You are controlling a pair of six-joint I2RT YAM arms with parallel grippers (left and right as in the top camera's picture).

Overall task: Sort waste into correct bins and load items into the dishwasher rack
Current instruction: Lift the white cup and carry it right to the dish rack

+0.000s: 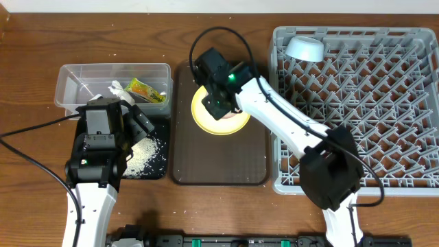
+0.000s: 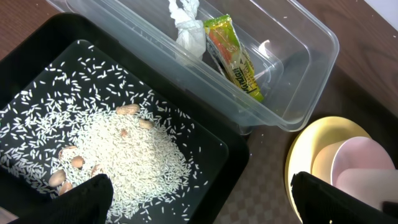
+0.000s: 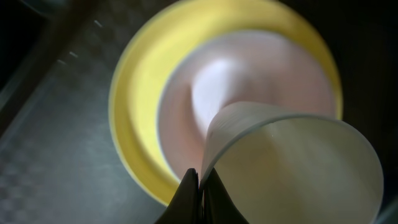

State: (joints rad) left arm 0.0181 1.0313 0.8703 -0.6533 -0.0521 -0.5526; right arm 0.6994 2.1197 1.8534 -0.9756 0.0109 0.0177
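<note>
My right gripper (image 3: 200, 186) is shut on the rim of the small white cup (image 3: 298, 168), held just above the pinkish-white bowl (image 3: 249, 81), which sits on the round yellow plate (image 3: 137, 106). In the overhead view this gripper (image 1: 218, 103) hides the cup over the plate (image 1: 202, 118). My left gripper (image 2: 199, 199) is open and empty above the black bin (image 2: 239, 155), which holds the rice (image 2: 118, 149). The tissue (image 2: 186, 31) and the snack wrapper (image 2: 233, 56) lie in the clear tub (image 2: 311, 68). The white bowl (image 1: 305, 48) sits upside down in the grey rack (image 1: 384, 103).
The plate stands on the dark-brown tray (image 1: 219, 161) between the bins and the rack. Several tan nuts (image 2: 68, 165) lie in the rice. The clear tub (image 1: 68, 82) sits behind the black bin (image 1: 159, 171) at the left. Cables trail from both arms.
</note>
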